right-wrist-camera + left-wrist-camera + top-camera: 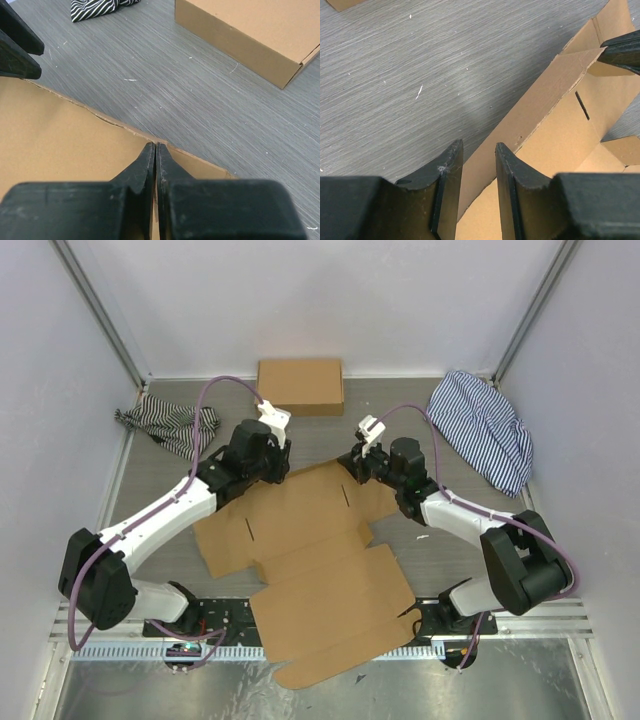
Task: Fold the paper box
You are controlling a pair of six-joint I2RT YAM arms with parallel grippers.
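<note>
The paper box (320, 570) lay flat on the table (395, 75) between the arms, its far flap (540, 100) half raised; the right gripper (156, 146) pinched that flap's edge, jaws pressed together; the left gripper (479, 147) straddled it, spread; both should probably lift evenly along the crease.

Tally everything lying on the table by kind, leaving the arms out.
Flat paper box: 1
Closed cardboard box: 1
Striped cloths: 2 (dark striped cloth, blue striped cloth)
Total: 4
</note>
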